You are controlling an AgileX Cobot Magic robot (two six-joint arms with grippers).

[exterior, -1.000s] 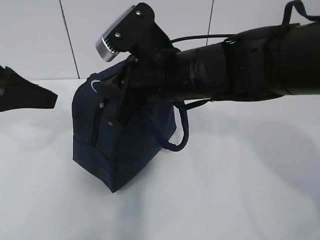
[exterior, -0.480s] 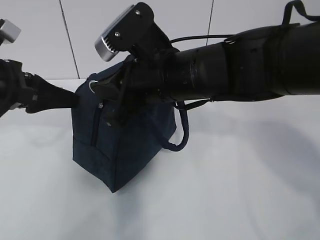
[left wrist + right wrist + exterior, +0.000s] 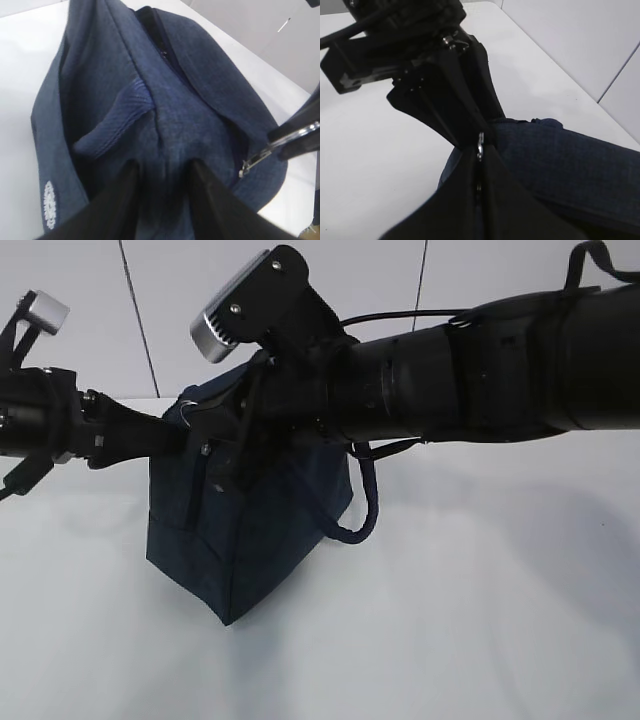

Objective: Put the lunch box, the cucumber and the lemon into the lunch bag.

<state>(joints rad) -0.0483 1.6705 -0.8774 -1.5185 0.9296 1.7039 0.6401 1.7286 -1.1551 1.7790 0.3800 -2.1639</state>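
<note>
Lunch bag [image 3: 245, 530] upright on the white tabletop [image 3: 480, 620], gripped from both sides.
Left end effector [image 3: 162, 172] pinches a fold of navy fabric (near one loop handle [image 3: 112, 122]); right end effector [image 3: 479, 145] is clenched on the silver zipper pull [image 3: 255, 160].

The lunch bag [image 3: 245, 530] stands on the counter [image 3: 480, 620], left of the middle in the exterior view. The left tool [image 3: 175, 435] reaches in from the left and meets the bag's upper left end. The right tool [image 3: 225, 425] comes across from the right, over the bag's top, at the zipper pull [image 3: 480, 145]. A loop handle [image 3: 360, 505] hangs down the bag's right side.
</note>
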